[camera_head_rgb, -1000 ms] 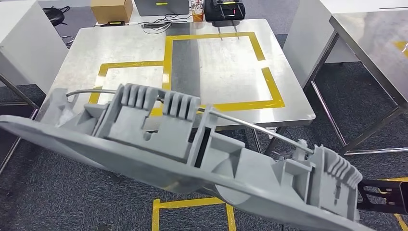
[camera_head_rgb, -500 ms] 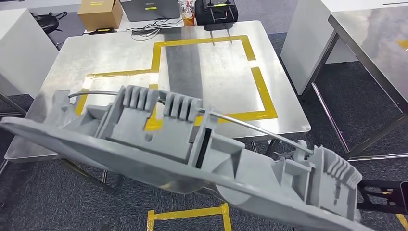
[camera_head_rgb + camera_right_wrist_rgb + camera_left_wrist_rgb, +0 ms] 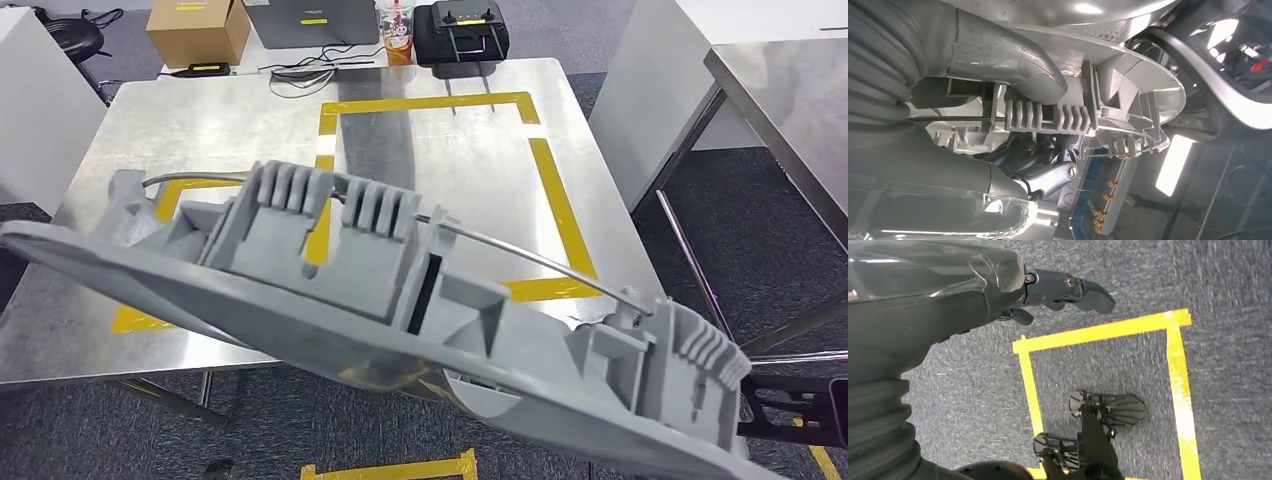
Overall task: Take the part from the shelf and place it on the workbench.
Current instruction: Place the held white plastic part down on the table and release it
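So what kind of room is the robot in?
Probably a workshop or robot test lab: a steel workbench marked with yellow tape, grey carpet also taped, and a laptop and cardboard box at the bench's far end.

The part (image 3: 380,300) looks like matt grey moulded plastic with ribbed sections, and a thin, shiny metal rod (image 3: 520,258) runs along it. The workbench (image 3: 200,130) has a brushed, reflective steel top marked with glossy yellow tape (image 3: 565,190). At its far edge stand a brown cardboard box (image 3: 197,30) and a matt black case (image 3: 461,28). The floor (image 3: 740,240) is rough dark grey carpet. The right hand (image 3: 1013,85) has a smooth grey plastic thumb and a ribbed, rubbery cover.
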Action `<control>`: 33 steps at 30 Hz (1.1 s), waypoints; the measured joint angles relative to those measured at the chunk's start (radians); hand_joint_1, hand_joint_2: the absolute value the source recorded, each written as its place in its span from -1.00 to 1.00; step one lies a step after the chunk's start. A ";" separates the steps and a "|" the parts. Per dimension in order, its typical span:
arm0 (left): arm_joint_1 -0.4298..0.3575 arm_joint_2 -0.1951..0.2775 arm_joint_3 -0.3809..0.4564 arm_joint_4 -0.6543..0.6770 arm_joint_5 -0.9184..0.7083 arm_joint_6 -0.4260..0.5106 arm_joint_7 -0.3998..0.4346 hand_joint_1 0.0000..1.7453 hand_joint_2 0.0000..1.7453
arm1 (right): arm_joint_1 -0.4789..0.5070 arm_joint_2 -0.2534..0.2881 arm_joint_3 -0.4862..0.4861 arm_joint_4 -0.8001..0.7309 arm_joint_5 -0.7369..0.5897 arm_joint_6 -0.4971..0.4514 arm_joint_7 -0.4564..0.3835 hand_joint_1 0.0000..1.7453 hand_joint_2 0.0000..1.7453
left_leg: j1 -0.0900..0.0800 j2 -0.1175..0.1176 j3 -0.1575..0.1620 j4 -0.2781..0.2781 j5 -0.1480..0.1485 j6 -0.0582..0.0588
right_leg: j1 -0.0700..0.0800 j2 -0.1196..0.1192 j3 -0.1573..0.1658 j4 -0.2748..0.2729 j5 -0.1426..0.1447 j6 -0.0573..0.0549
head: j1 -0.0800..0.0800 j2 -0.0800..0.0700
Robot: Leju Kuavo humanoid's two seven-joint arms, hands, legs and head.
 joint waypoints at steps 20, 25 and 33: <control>0.010 -0.013 0.078 0.001 -0.002 -0.044 -0.025 -1.00 1.00 | -0.018 0.000 -0.011 0.006 0.036 -0.029 -0.005 1.00 1.00 | 0.025 0.017 0.013 0.122 -0.088 -0.058 | -0.009 -0.004 0.020 -0.233 0.220 -0.004 | -0.011 0.000; 0.014 -0.015 0.100 0.003 -0.003 -0.043 -0.040 -1.00 1.00 | -0.041 -0.001 -0.054 0.008 0.104 -0.100 0.012 1.00 1.00 | 0.015 0.017 0.060 0.032 -0.081 -0.037 | -0.006 -0.005 0.015 -0.236 0.221 0.020 | -0.011 0.000; 0.016 -0.032 0.136 0.028 -0.001 -0.060 -0.070 -1.00 1.00 | -0.121 -0.045 -0.177 0.064 0.339 -0.296 0.047 1.00 1.00 | 0.013 0.014 0.073 0.015 -0.068 -0.015 | -0.005 -0.008 -0.111 -0.003 0.151 0.034 | -0.007 0.000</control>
